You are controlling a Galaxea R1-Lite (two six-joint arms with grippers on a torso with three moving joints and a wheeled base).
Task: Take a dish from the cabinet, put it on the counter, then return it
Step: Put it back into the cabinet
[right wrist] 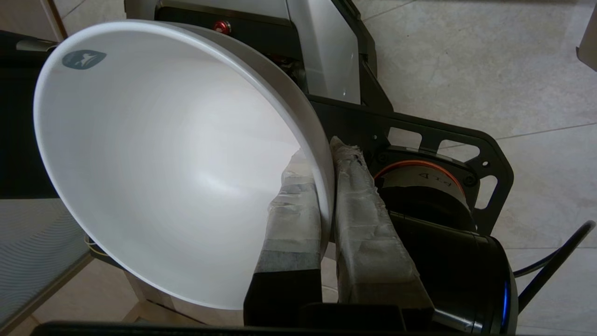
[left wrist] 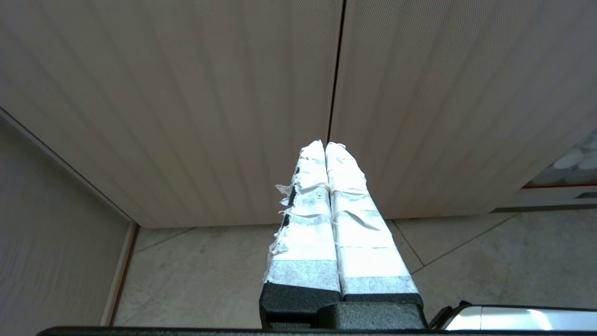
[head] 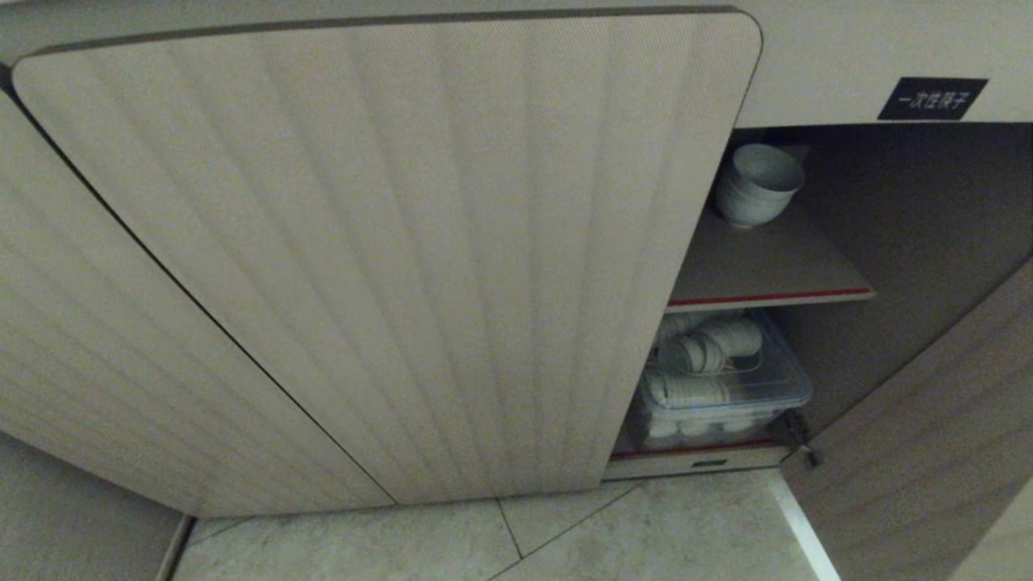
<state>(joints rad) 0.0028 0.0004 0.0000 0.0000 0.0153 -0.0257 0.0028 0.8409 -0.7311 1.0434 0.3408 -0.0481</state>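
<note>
Taped fingers (right wrist: 298, 219) of the right tool (right wrist: 326, 154) fill the near edge of the right wrist view, closed on the rim of a white bowl (right wrist: 154, 158), one finger inside the wall and one outside. That dish hangs tilted over the robot's own base and the tiled floor (right wrist: 489, 60), outside the head view. It looks stiff, smooth and probably slippery and breakable, light enough for a rim pinch, which seems the only reachable hold. Ahead, the cabinet (head: 387, 258) stands with one door open; another bowl (head: 757, 194) sits on its shelf (head: 767, 270). Facing closed doors, the left tool (left wrist: 325, 147) is closed and empty.
</note>
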